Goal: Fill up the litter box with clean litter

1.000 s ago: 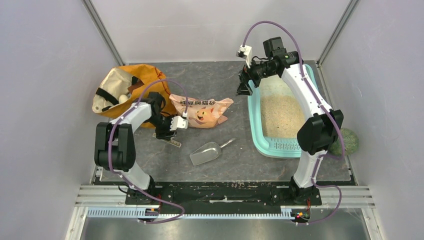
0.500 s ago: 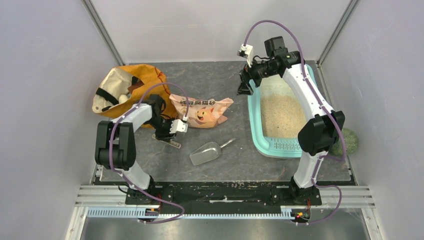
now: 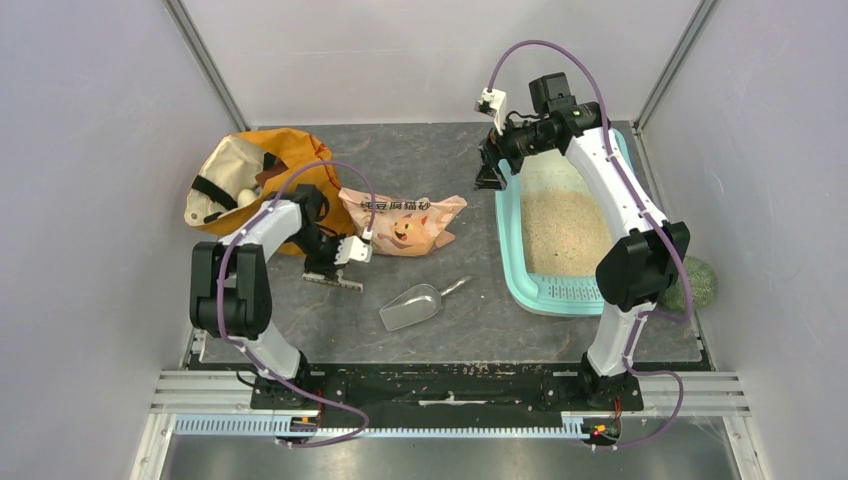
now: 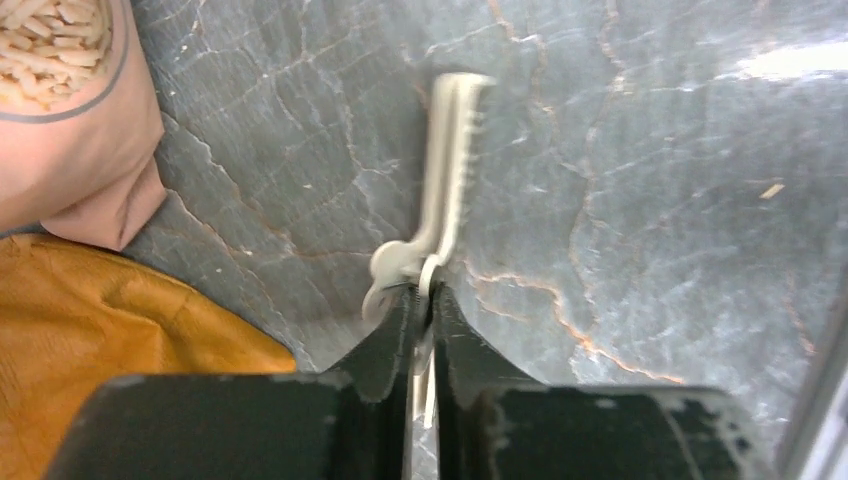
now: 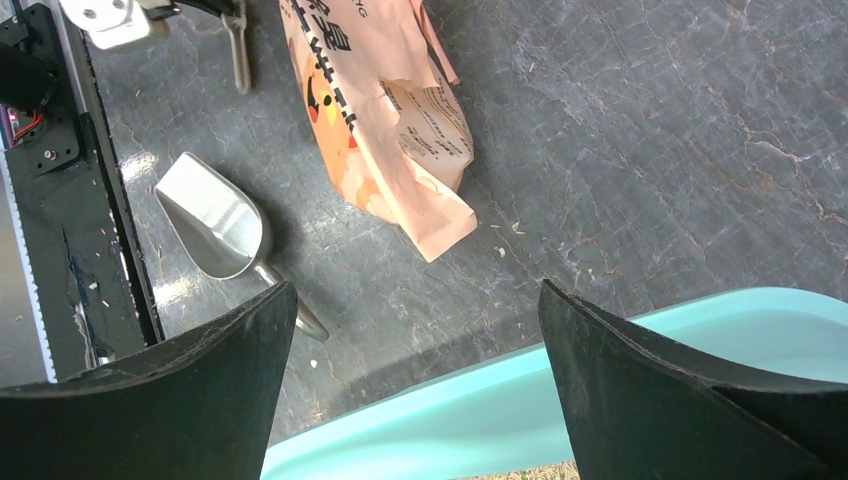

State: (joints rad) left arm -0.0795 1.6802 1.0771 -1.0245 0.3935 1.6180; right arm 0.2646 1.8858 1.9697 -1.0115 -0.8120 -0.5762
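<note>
Grey tabletop (image 3: pixel 420 170), left tool (image 4: pixel 422 292) low, pinching clip (image 4: pixel 450 160)

This looks like a robot test cell in a lab, not a home. Plain pale panel walls (image 3: pixel 90 200) box in a dark stone-patterned table (image 3: pixel 420 150). The left arm (image 3: pixel 262 228) and right arm (image 3: pixel 610 180) are bolted beside an aluminium rail (image 3: pixel 200 388) at the near edge, above what looks like a cable track (image 3: pixel 450 430).

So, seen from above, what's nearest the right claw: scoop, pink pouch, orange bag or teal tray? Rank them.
From the right gripper:
1. Tray, just beside it, on its right.
2. Pouch, to its left, mid-table.
3. Scoop, left and toward the bases.
4. Bag, far left.
</note>
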